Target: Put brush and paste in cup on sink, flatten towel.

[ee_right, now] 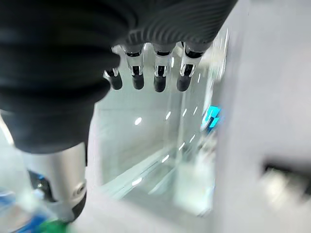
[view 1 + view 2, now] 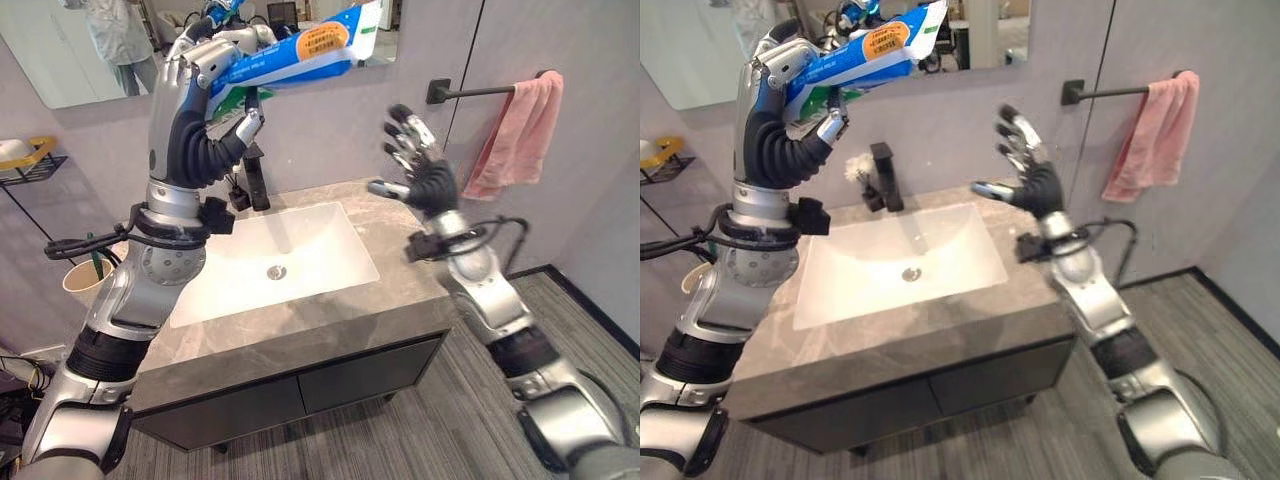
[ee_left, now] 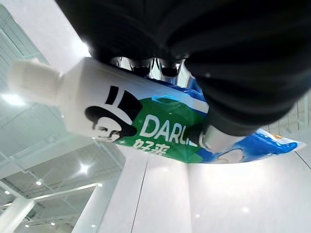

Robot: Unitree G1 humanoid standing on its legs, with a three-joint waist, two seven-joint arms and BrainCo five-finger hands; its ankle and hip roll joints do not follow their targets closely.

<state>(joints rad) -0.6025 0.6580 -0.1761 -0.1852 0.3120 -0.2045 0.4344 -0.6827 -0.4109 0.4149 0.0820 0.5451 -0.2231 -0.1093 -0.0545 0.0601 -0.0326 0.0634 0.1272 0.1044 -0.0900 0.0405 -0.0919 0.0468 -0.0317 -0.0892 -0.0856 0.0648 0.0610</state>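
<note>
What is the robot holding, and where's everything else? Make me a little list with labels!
Left hand: raised high by the mirror, fingers curled round the toothpaste tube
Right hand: open, held up over the right side of the counter, holding nothing
Towel: pink, hanging bunched on the wall bar
Sink: white, with a black tap behind it
</note>
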